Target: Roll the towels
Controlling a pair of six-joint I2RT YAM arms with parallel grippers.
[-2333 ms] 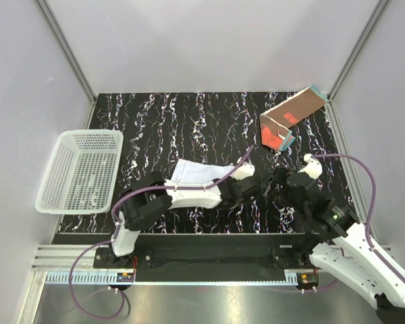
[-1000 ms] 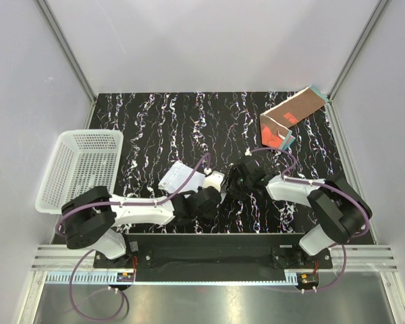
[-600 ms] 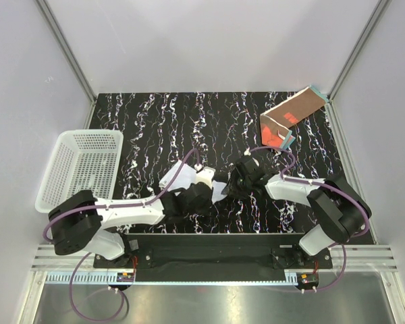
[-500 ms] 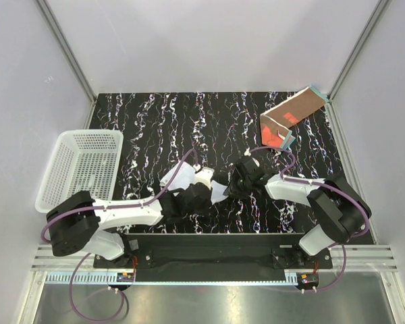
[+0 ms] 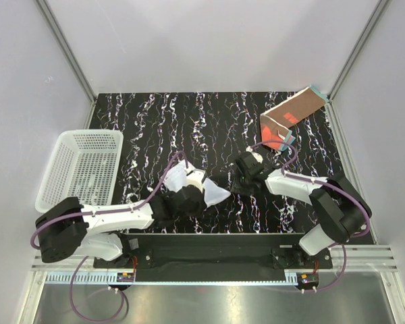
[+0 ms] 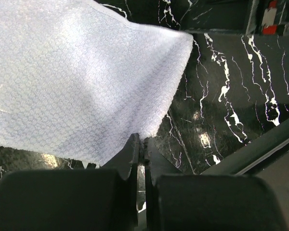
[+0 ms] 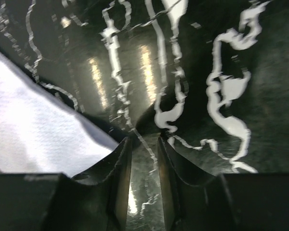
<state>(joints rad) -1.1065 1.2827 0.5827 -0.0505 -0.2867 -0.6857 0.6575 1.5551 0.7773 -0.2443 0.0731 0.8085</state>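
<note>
The white towel (image 5: 214, 194) lies bunched near the table's front middle. In the left wrist view it (image 6: 77, 82) fills the upper left, and my left gripper (image 6: 141, 140) is shut on its near edge. From above, the left gripper (image 5: 191, 198) sits low at the cloth's middle. My right gripper (image 5: 225, 181) is just right of the towel, its jaws a little apart. In the right wrist view only bare table shows between the open jaws of the right gripper (image 7: 143, 140), and the white towel (image 7: 33, 130) lies beside the left finger. The rust-brown cardboard box lies at the far right corner.
A white perforated basket (image 5: 81, 169) stands at the table's left edge. The black marbled tabletop (image 5: 189, 121) is walled in by grey panels on three sides. Both arms reach in low from the front rail (image 5: 209, 256).
The left gripper has drawn the white towel leftward and forward, bunching it. The right gripper has come down and to the left, off the cloth's edge.
</note>
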